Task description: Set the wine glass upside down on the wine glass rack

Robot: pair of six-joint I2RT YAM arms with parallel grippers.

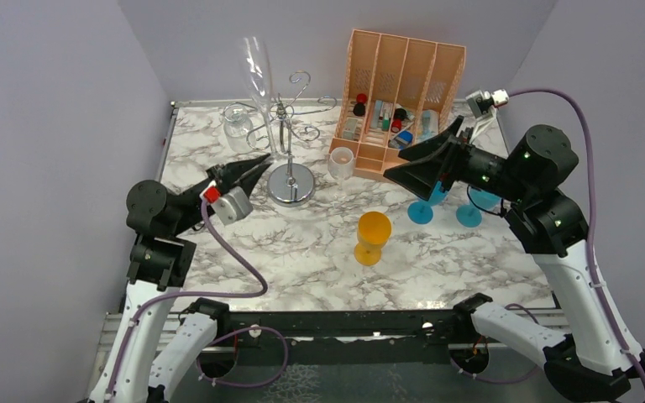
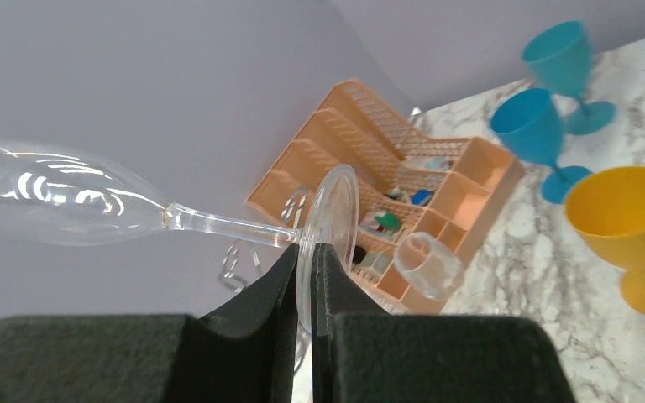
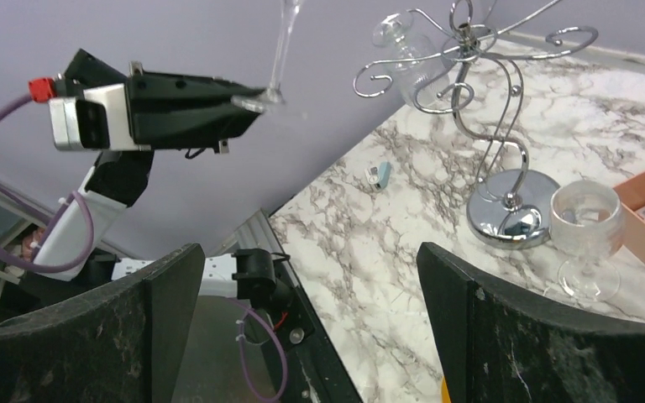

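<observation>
Left gripper [image 2: 305,256] is clenched on the foot disc of the wine glass [image 2: 59,197], one finger on each face of the disc. From the top camera I read the glass as upright, bowl uppermost, held in the air off the marble table [image 1: 470,269] and just left of the wine glass rack [image 1: 292,186]. It is not on any of the scroll arms.

Right gripper [image 3: 306,252] is released, fingers spread wide with nothing between them. It hangs in front of the orange organiser [image 1: 403,71].

Containers:
- organiser: the lower front compartments hold small items in black, red, blue and green; I cannot identify them
- clear wine glass hangs upside down on the rack's left side
- frosted cup [image 1: 341,162] is just beside the organiser's near left corner
- yellow goblet [image 1: 373,235] stands upright at mid-table, well apart from the rack
- two blue goblets [image 2: 546,134] are partly hidden under the right arm in the top view
</observation>
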